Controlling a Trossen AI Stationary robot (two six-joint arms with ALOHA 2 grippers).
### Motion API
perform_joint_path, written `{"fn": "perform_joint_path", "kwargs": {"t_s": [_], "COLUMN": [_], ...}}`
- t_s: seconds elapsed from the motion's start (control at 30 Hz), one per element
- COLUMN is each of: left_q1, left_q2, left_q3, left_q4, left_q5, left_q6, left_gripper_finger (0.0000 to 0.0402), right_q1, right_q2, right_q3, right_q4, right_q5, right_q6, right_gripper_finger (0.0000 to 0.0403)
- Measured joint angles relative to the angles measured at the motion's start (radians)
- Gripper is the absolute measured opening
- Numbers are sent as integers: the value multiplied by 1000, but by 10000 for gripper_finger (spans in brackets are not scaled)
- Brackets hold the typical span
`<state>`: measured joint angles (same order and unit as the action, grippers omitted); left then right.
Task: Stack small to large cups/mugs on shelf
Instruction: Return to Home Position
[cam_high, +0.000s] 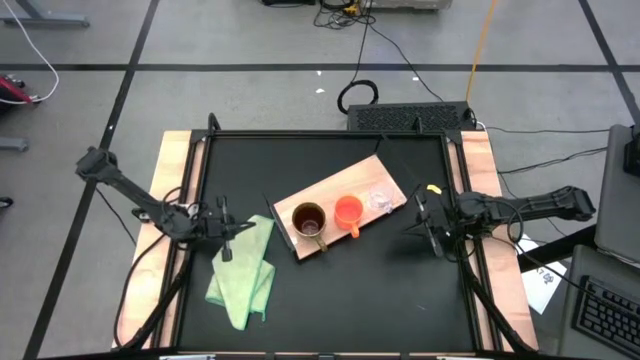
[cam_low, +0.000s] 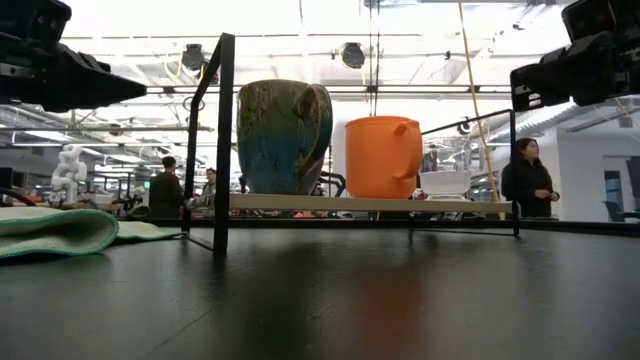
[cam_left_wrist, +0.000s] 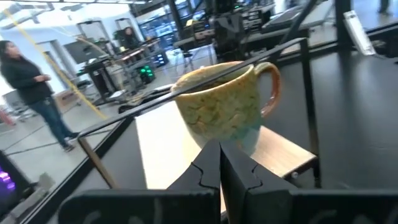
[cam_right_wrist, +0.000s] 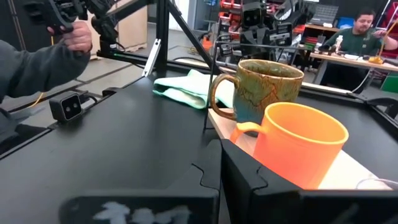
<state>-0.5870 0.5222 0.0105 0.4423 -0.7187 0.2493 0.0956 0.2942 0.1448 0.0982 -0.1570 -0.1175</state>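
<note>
The light-wood shelf board (cam_high: 385, 178) lies slantwise at the table's middle. Three vessels stand upright on their bases in a row on it. They are the brown mug (cam_high: 308, 221), the orange mug (cam_high: 348, 211) and the tiny clear glass cup (cam_high: 380, 200). In the low view the brown mug (cam_low: 284, 137), orange mug (cam_low: 383, 157) and glass (cam_low: 445, 182) stand side by side. My left gripper (cam_high: 230, 236) hovers shut and empty left of the board, facing the brown mug (cam_left_wrist: 224, 109). My right gripper (cam_high: 420, 222) hovers shut and empty right of the board, facing the orange mug (cam_right_wrist: 298, 143).
A light green cloth (cam_high: 245, 272) lies crumpled at the near left, beside my left gripper. A black rod frame (cam_low: 222, 140) stands around the table. A small black camera (cam_right_wrist: 69, 107) sits on the table's near edge. People stand in the room beyond, and a sleeve and hand (cam_right_wrist: 68, 40) show nearby.
</note>
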Motion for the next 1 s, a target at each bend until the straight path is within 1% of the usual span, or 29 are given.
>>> {"fn": "perform_joint_path", "kwargs": {"t_s": [0.17,0.37,0.47,0.53,0.8,1.0], "left_q1": [59,112,134,145,159,159], "left_q2": [-113,-220,-260,-282,-316,-315], "left_q3": [0,0,0,0,0,0], "left_q4": [-110,-246,-311,-344,-367,-383], "left_q5": [103,160,173,202,430,460], "left_q6": [-9,-70,-108,-130,-132,-166], "left_gripper_finger": [0,0,0,0,0,0], "right_q1": [0,0,0,0,0,0], "right_q2": [-17,-51,-69,-81,-133,-185], "right_q3": [0,0,0,0,0,-39], "right_q4": [-7,-38,-56,-67,-140,-124], "right_q5": [-4,-7,-8,-8,-9,-18], "right_q6": [-4,-11,-24,-26,-25,1], "right_gripper_finger": [0,0,0,0,0,0]}}
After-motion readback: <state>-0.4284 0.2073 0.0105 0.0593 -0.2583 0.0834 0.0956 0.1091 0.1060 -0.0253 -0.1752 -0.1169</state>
